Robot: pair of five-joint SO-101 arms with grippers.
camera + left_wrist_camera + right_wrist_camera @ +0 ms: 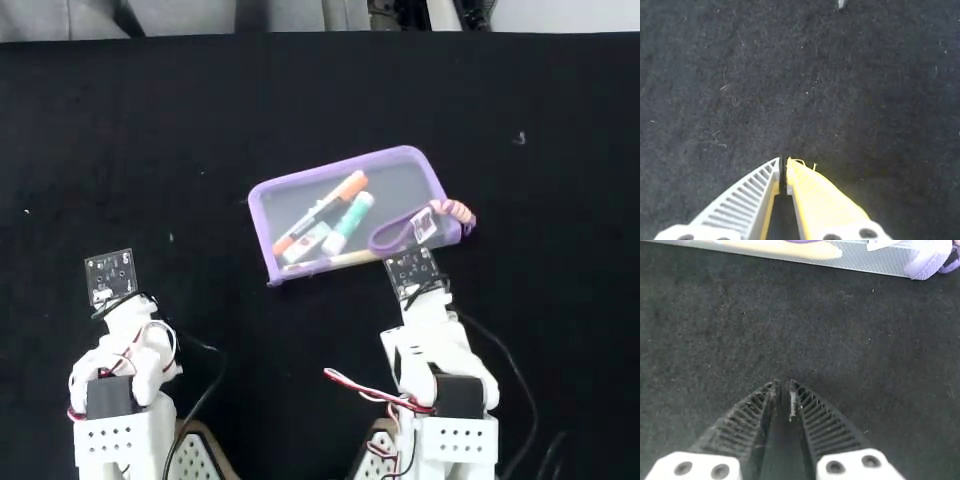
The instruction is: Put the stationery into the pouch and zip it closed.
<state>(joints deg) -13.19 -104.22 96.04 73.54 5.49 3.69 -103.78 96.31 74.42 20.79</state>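
Note:
A purple pouch (400, 175) with a clear mesh face lies flat at the table's middle. Through the mesh I see an orange marker (322, 212), a teal-capped pen (350, 222) and a cream stick (340, 260) along its near edge. A purple strap (392, 233) and a coiled pink cord (460, 212) hang at its right end. The right arm (428, 310) sits just in front of the pouch's right corner; my right gripper (782, 386) is shut on nothing, and the pouch's edge (880, 261) lies beyond it. My left gripper (784, 162) is shut over bare cloth, well left of the pouch.
Black cloth (150, 130) covers the whole table. The left arm (125, 335) is folded back near the front edge, with cables (205, 400) trailing between the two bases. A pale wall runs along the table's far edge.

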